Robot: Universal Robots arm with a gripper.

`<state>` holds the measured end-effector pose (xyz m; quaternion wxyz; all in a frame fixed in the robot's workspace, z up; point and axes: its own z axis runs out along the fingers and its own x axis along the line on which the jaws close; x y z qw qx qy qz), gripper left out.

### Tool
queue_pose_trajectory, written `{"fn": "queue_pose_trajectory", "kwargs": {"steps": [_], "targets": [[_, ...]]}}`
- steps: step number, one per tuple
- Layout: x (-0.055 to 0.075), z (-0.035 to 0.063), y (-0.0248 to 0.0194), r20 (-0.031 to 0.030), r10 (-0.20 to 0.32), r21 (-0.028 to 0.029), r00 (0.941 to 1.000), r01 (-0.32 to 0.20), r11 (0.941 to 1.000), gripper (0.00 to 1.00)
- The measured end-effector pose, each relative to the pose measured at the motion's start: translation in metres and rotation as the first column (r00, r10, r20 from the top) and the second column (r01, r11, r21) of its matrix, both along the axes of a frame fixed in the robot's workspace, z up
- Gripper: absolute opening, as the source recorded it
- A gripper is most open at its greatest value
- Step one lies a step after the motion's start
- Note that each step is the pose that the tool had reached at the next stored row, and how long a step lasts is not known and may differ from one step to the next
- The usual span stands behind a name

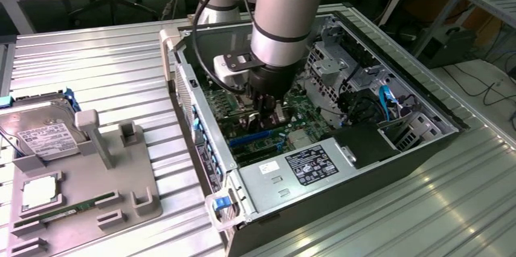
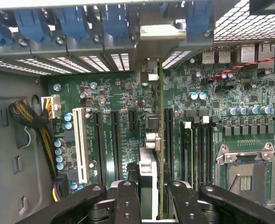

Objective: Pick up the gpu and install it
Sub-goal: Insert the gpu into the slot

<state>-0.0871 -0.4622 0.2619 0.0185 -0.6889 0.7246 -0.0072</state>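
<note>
Hanging inside open PC case (image 1: 363,199), gpu (image 2: 147,170) gripped edge-on by gripper (image 2: 154,193), jaws partly closed; pickup done, card lined over motherboard (image 2: 114,93) slot, seating judged unfinished.

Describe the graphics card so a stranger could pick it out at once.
Look inside the open computer case, over the green motherboard, where the arm's black gripper reaches down. Between its fingers a thin graphics card stands on edge, running towards the row of blue clips. The long slots beside it are bare; this is the one board standing upright.
</note>
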Motion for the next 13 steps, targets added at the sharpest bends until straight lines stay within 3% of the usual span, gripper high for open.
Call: {"fn": "queue_pose_trajectory", "kwargs": {"steps": [13], "targets": [[-0.0032,-0.0056,0.0000,-0.0022,0.000,0.0012,1.0000,0.000,1.0000,0.28]]}}
